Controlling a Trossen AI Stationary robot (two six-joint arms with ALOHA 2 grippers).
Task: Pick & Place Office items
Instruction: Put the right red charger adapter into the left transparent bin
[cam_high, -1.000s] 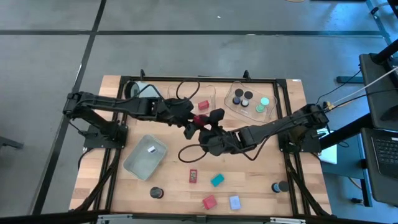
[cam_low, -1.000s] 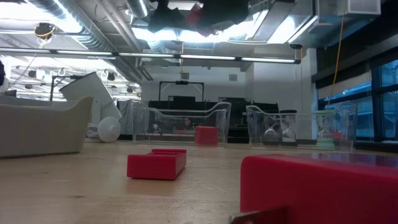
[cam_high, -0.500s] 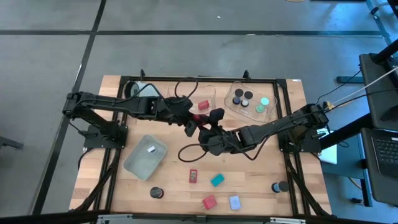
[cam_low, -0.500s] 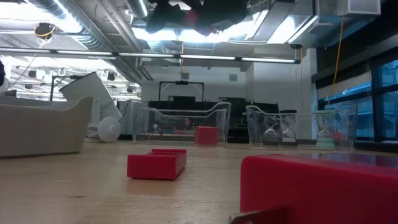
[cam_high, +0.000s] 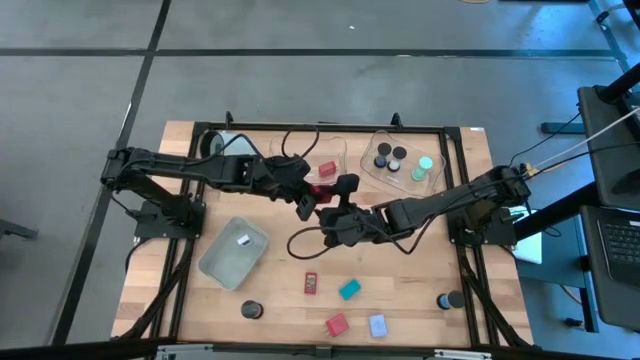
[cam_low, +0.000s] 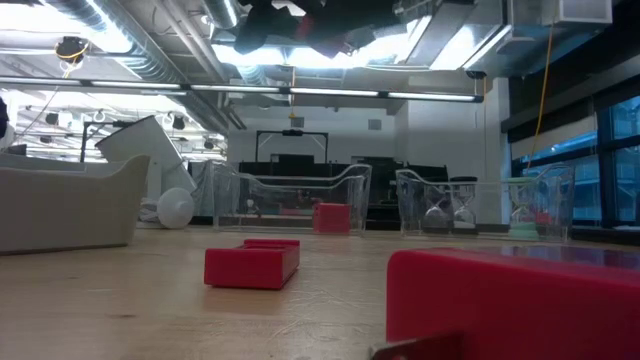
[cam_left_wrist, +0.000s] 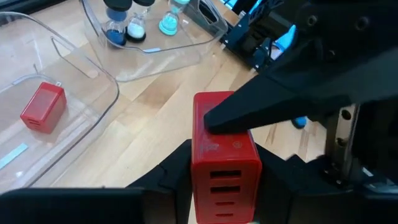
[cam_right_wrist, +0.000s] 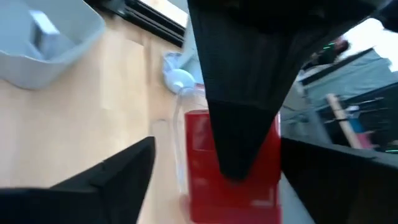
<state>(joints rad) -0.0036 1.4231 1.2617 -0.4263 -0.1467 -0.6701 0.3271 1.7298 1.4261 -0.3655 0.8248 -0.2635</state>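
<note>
A red block (cam_high: 321, 192) hangs above the table's middle between my two grippers. My left gripper (cam_high: 308, 198) reaches in from the left and is shut on it. My right gripper (cam_high: 337, 197) comes from the right and stands open. In the right wrist view its fingers (cam_right_wrist: 121, 177) stand apart from the red block (cam_right_wrist: 199, 155) on either side, with a left finger in front of it. On the near half of the table lie a flat red piece (cam_high: 311, 283), a teal piece (cam_high: 349, 290), a red block (cam_high: 336, 324), a blue block (cam_high: 377, 325) and two black cylinders (cam_high: 251, 309). My left gripper pinches the red block's two long sides (cam_left_wrist: 200, 167) between its two fingers, at the slotted end. The fingers come in slanting down from the table's left and lie along the block. The block is lifted clear of the table and sticks out past the fingertips.
A clear tray (cam_high: 338, 152) at the far middle holds a red block (cam_high: 326, 169). A second clear tray (cam_high: 437, 177) at the far right holds black cylinders and a mint disc. A grey-blue tray (cam_high: 222, 262) stands at the left, a white cylinder (cam_high: 222, 143) at the far left. Cables loop across the middle.
My left gripper has shut on the red block held up between the arms, and my right gripper has then opened and let go of it. The block stays lifted at about the same place.
</note>
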